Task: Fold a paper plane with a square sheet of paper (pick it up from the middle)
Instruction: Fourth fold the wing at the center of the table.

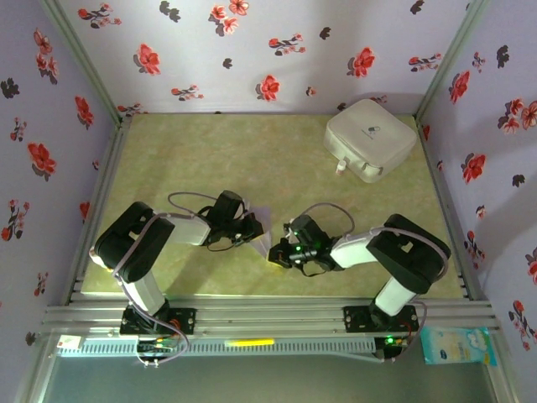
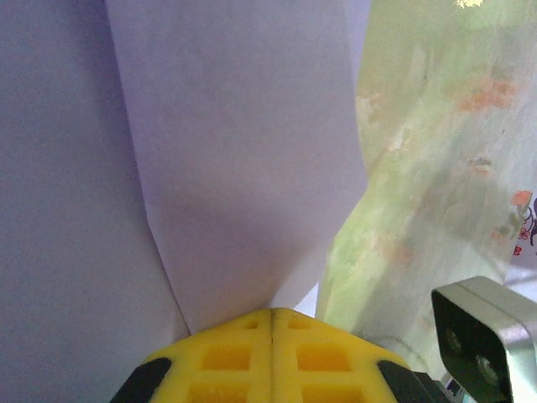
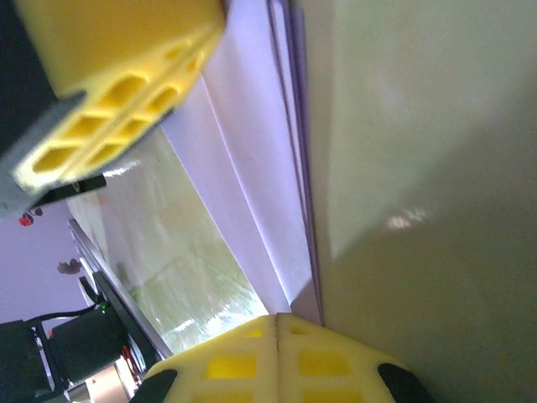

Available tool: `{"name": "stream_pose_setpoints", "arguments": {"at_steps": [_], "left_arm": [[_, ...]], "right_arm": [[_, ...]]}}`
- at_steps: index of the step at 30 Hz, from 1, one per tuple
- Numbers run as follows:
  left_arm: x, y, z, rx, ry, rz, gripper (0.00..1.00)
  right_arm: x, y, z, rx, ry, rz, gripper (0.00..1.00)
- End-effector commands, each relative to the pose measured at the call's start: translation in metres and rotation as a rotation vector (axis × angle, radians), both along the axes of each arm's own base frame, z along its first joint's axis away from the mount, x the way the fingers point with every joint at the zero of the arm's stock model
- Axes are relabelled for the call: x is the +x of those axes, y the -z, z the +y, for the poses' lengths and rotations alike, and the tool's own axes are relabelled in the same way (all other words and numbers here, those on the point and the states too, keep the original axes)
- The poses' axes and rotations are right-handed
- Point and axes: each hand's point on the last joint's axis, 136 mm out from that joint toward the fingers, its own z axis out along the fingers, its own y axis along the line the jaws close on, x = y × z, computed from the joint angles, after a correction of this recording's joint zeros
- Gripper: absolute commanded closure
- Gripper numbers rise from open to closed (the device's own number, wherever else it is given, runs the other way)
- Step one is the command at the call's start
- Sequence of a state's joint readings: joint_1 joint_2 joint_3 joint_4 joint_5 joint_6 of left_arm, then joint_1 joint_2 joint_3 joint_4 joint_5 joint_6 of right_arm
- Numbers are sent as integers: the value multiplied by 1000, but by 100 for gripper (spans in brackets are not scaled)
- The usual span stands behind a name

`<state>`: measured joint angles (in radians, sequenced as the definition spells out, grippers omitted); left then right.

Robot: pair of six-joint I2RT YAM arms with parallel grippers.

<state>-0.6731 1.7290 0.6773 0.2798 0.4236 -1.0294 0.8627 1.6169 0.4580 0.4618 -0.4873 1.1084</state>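
Mid-fold: your left jaws and right jaws closed, apparently both pinching creased paper sheet [image 2: 243, 168] near table [image 1: 210, 159] centre. Next: press crease flat, keep edges aligned.

The paper sheet [image 2: 243, 151] is showing pale lavender, the bench [image 1: 252, 151] mottled yellow-green, the rounded box [image 1: 370, 139] white; the walls [image 1: 268, 50] are showing lilac with red and black flowers.

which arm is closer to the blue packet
Right. The right arm is bolted just left of the blue packet; the left arm stands far off to its left.
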Motion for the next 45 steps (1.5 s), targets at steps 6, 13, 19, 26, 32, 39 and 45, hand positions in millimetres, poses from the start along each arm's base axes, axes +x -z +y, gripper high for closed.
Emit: {"name": "stream_pose_setpoints", "arguments": {"at_steps": [6, 13, 19, 26, 32, 39, 45], "left_arm": [[-4, 26, 21, 79, -61, 43, 99], [-4, 21, 31, 89, -163, 15, 99], [-6, 15, 36, 100, -246, -16, 99], [-9, 14, 33, 90, -278, -31, 99], [-10, 13, 30, 79, -272, -35, 99], [-10, 12, 29, 72, -261, -39, 99], [-11, 10, 27, 66, -247, -41, 99]], "right_arm": [[-21, 0, -26, -113, -30, 19, 96], [18, -42, -47, -92, 119, -111, 96], [34, -53, -42, -55, 148, -120, 95], [45, -57, -5, 13, 97, -85, 95], [50, -46, 23, 3, 61, -68, 97], [57, -29, 33, -14, 68, -36, 98], [53, -5, 27, -84, 66, 1, 98]]}}
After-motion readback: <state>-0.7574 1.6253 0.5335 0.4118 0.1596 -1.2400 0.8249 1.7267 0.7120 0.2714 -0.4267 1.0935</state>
